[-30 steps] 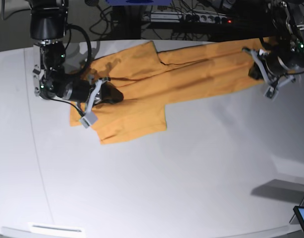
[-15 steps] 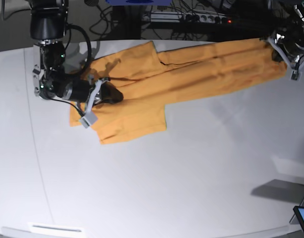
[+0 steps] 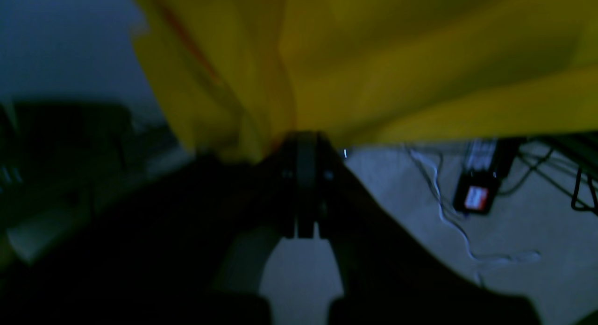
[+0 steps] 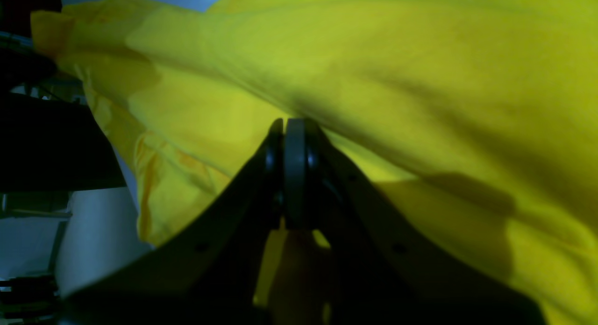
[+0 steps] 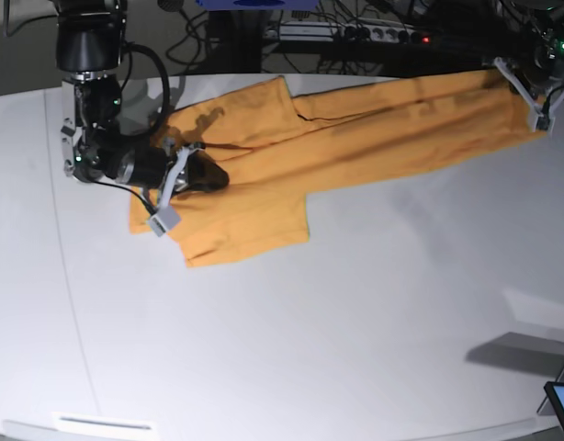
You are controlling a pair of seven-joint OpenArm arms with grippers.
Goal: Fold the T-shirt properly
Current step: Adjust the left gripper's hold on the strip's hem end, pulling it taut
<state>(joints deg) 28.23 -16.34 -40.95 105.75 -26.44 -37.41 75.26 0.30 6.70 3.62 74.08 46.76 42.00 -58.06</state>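
The orange-yellow T-shirt [image 5: 291, 152] lies stretched across the far part of the white table [image 5: 291, 331], running from the left up to the far right. My right gripper [image 5: 207, 175] is shut on the T-shirt near its left end, a little above the table; in the right wrist view the closed fingertips [image 4: 289, 129] press into yellow cloth [image 4: 420, 82]. At the far right edge my left gripper [image 5: 532, 92] is shut on the T-shirt's other end and holds it raised. In the blurred left wrist view the cloth [image 3: 397, 59] hangs from the closed tips [image 3: 306, 143].
A power strip [image 5: 355, 32] and cables run behind the table's far edge. A screen corner [image 5: 562, 404] shows at the bottom right. A white label [image 5: 107, 424] sits at the front left edge. Below the left gripper are floor cables and a black box [image 3: 476, 194].
My left gripper has carried its end of the T-shirt up and to the far right, keeping the cloth long and straight. The right gripper has stayed where it was.
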